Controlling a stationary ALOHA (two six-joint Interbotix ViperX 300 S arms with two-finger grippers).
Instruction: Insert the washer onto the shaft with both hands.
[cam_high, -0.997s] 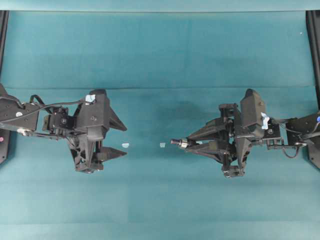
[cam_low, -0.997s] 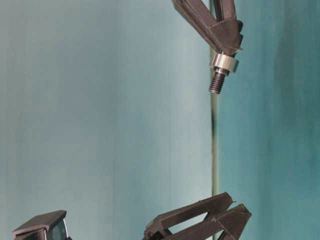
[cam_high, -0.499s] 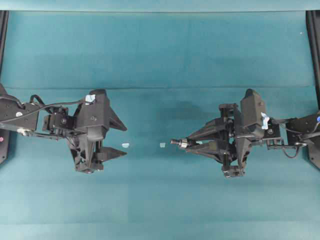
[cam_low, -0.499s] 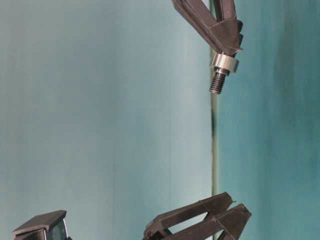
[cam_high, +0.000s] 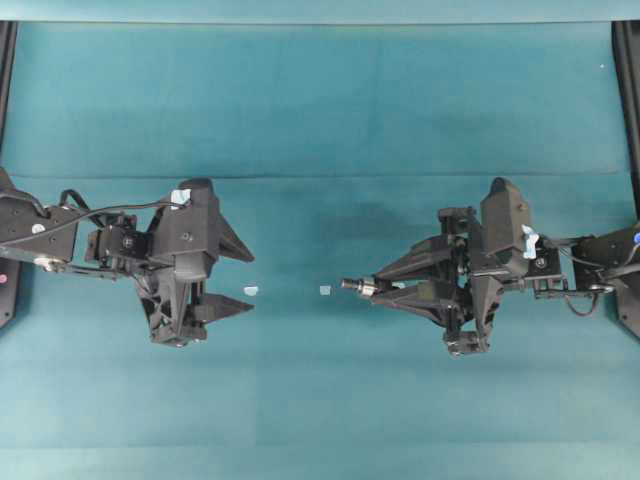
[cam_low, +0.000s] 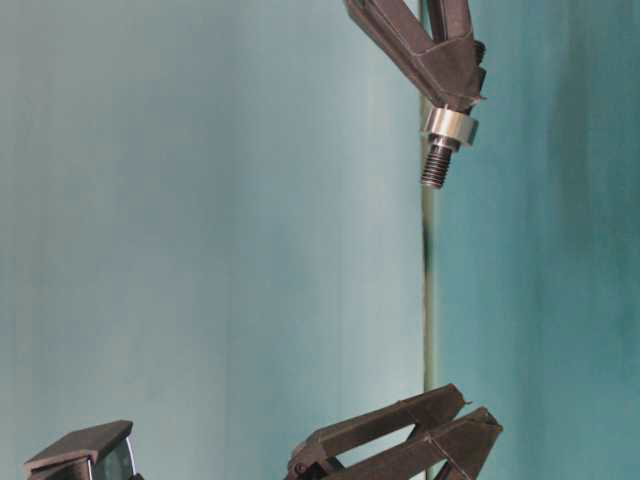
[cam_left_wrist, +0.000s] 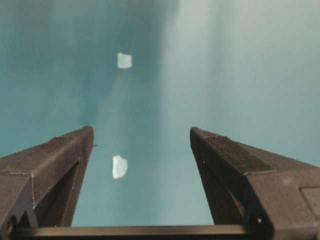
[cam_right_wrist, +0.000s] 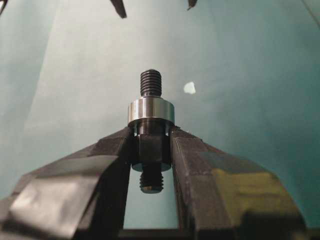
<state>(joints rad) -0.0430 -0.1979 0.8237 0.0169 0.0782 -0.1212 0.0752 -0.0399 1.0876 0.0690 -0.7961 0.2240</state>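
Note:
My right gripper is shut on the dark stepped shaft, clamping its thick middle section. The silver washer sits around the shaft just beyond the fingertips, and the threaded end pokes out past it toward the left arm. In the overhead view the shaft and washer are held above the mat right of centre. My left gripper stands wide open and empty on the left, well apart from the shaft; in its wrist view only mat shows between the fingers.
Two small pale tape bits lie on the teal mat between the grippers. Black frame rails run along the far left and right edges.

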